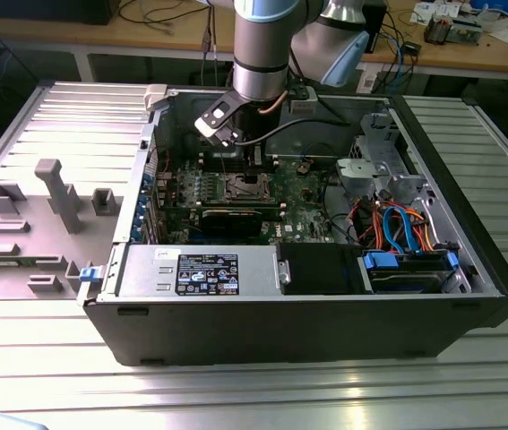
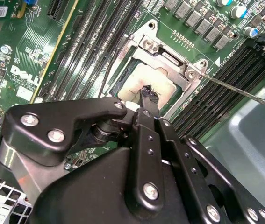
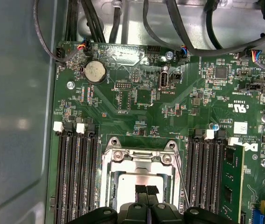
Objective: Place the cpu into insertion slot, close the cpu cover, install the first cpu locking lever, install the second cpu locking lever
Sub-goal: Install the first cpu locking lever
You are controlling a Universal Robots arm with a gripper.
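The black gripper (image 2: pixel 147 92) has its two fingers pressed together, nothing seen between them, with the tips down at the chip (image 2: pixel 139 77) (dull grey, flat, square). The chip lies in the socket (image 3: pixel 111 184) at the middle of the green board (image 3: pixel 141 100), between ribbed black memory slots (image 3: pixel 76 172). A silvery metal frame (image 3: pixel 139 157) rims it, and a thin wire lever (image 2: pixel 237 91) juts from one corner.

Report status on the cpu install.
Gripper jaws shut, tips at the cpu. Cpu sits in insertion slot. One locking lever stands free.
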